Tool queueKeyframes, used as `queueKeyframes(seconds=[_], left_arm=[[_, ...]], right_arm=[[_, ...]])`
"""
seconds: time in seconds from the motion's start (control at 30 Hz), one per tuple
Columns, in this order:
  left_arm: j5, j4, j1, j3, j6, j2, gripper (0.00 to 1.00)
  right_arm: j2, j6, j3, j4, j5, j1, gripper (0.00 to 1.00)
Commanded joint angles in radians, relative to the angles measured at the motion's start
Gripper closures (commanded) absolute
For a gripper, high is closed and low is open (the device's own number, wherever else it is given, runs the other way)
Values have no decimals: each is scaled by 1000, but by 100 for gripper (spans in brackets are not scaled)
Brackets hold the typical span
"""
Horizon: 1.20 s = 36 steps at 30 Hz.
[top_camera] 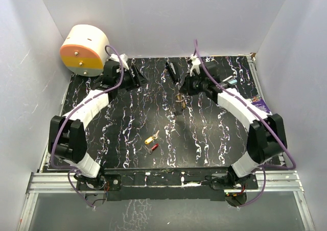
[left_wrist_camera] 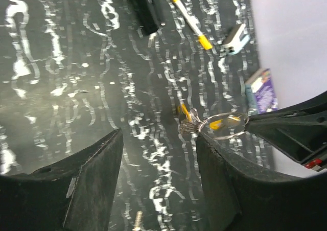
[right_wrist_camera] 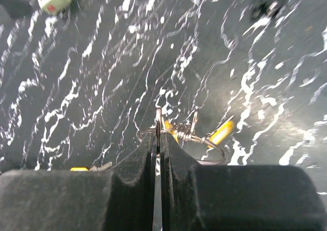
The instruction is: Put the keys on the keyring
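My right gripper [top_camera: 181, 92] is shut on the thin silver keyring [right_wrist_camera: 159, 131] and holds it above the mat, mid-back. The keyring [left_wrist_camera: 225, 124] carries a small bunch of silver keys [left_wrist_camera: 188, 128] and yellow-headed keys [right_wrist_camera: 222, 133]; it hangs below the gripper in the top view [top_camera: 179, 103]. A loose yellow-headed key [top_camera: 149, 138] and a red-headed key [top_camera: 153, 148] lie on the mat near the front centre. My left gripper [top_camera: 138, 78] is open and empty at the back left; in its wrist view its jaws [left_wrist_camera: 159, 139] stand wide apart, just left of the ring.
A black pen-like tool [left_wrist_camera: 145, 8] and a yellow-handled white stick [left_wrist_camera: 191, 21] lie at the back. A small white-and-teal block [left_wrist_camera: 235, 38] and a purple booklet [left_wrist_camera: 261, 90] sit at the right edge. An orange-and-cream round box [top_camera: 84, 49] stands back left. White walls surround the mat.
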Motion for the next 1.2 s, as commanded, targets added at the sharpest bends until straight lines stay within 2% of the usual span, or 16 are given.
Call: queueKeyframes(seconds=[0.0,0.27,0.3,0.33,0.47,0.53,0.6,0.67,0.73,0.77,0.8,0.93,1.03,1.17], left_arm=[[-96,-47,21,-62,206,-98,41],[-117,-34,53,-102,237,-104,37],[-117,-33,54,-101,237,-101,37],[-117,-30,55,-99,237,-97,36],[-128,-23,65,-100,239,-89,34],[-137,-21,76,-105,245,-89,33],[-148,-19,89,-111,254,-92,32],[-159,-16,105,-118,264,-101,25],[-178,-16,123,-123,273,-113,19],[-188,-16,139,-126,277,-118,14],[-212,-22,151,-126,278,-122,4],[-279,-39,213,-136,291,-138,3],[-258,-32,275,-160,293,-163,3],[-233,-37,317,-183,330,-210,3]], right_arm=[[97,19,-76,116,-69,67,92],[241,37,-55,194,-75,162,91],[246,39,-55,202,-79,164,83],[247,39,-58,210,-80,163,70],[213,9,-75,242,-85,165,30],[163,-8,-88,255,-60,163,21],[119,-24,-102,269,-8,162,15],[76,-27,-116,286,69,162,11],[38,13,-139,312,182,161,2],[24,37,-145,315,240,162,2],[13,47,-148,310,299,162,1],[-8,77,-122,236,454,160,1],[-19,57,-81,158,515,160,2],[-91,20,-127,194,550,160,2]])
